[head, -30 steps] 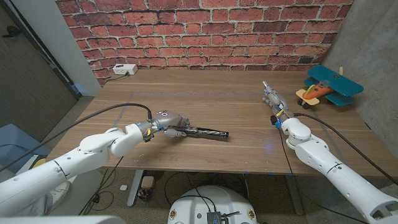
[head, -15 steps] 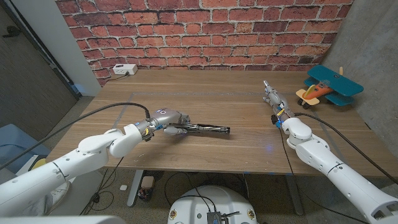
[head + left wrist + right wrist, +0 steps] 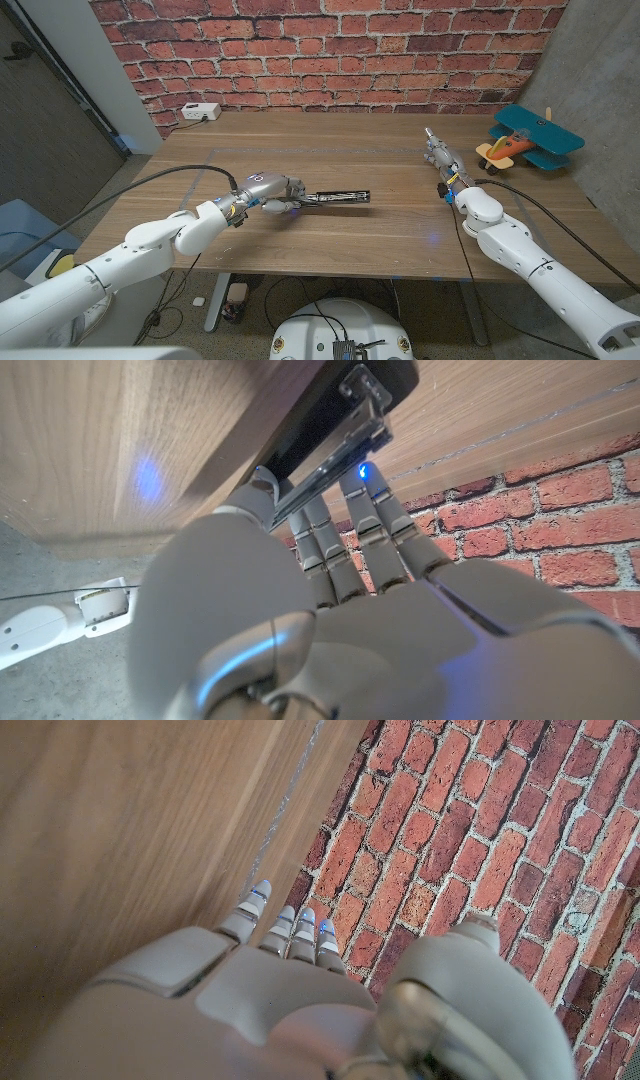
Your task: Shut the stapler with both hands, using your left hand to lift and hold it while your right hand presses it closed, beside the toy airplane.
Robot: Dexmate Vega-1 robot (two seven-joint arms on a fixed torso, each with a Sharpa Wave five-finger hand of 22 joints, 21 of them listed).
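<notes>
Left hand [image 3: 268,192] fingers [image 3: 362,525] grip stapler [image 3: 338,197] by its left end, above bench [image 3: 330,145]. Right hand [image 3: 440,158] fingers straight, together, holding nothing. Toy airplane [image 3: 527,140] far right.

A red brick wall with pale mortar joints [image 3: 330,50] is seen behind a rectangular wooden table with a brown grained top [image 3: 330,150]. A grey concrete wall surface [image 3: 600,70] is seen on one side of it, and a tall light grey panel [image 3: 95,70] on the other, with a darker grey surface [image 3: 35,130] beside that panel. A small white box [image 3: 201,111] is set at the table's far corner, against the brick. A dark floor [image 3: 260,300] is visible under the table's near edge, with black cables lying on it. The scene is evenly lit, and a faint bluish spot of light [image 3: 432,238] is cast on the tabletop.
</notes>
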